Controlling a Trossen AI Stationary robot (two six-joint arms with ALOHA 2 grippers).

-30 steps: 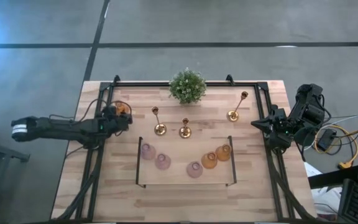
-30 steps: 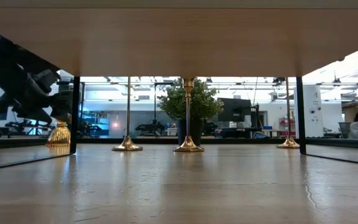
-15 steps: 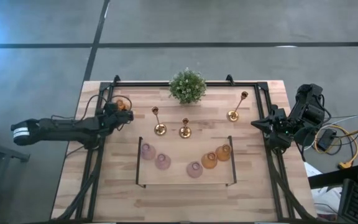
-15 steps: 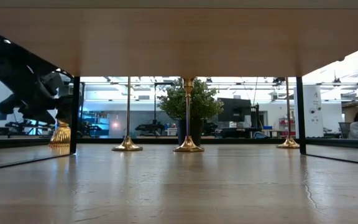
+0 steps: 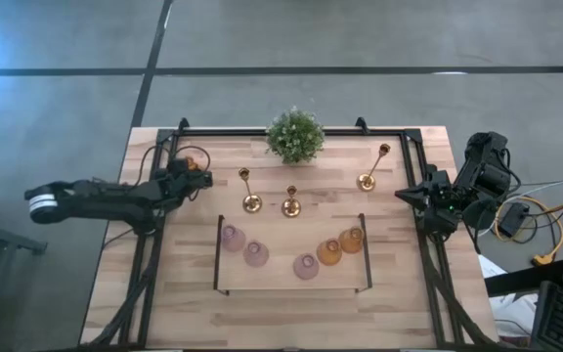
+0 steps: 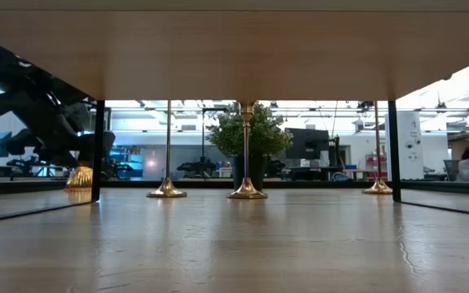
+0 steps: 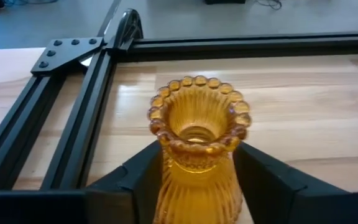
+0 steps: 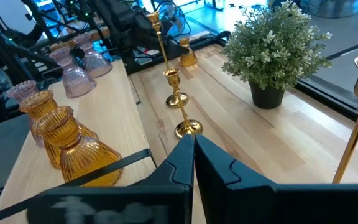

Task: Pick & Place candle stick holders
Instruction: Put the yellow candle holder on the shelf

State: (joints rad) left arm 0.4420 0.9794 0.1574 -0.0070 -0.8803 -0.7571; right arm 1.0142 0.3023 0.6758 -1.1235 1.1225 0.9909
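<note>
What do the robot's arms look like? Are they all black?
Mostly, yes. Both arms are dark, jointed and chunky. The left arm has a white band near its outer end and thin black cables along it. The right arm shows tiny green lights, with orange cables beside it. The left gripper has two flat, angular black fingers, as does the right gripper.

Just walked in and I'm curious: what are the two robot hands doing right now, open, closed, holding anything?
Left gripper: fingers closing on an amber glass cup at the table's far left corner.
Right gripper: fingers shut, empty, parked at the right edge.
</note>
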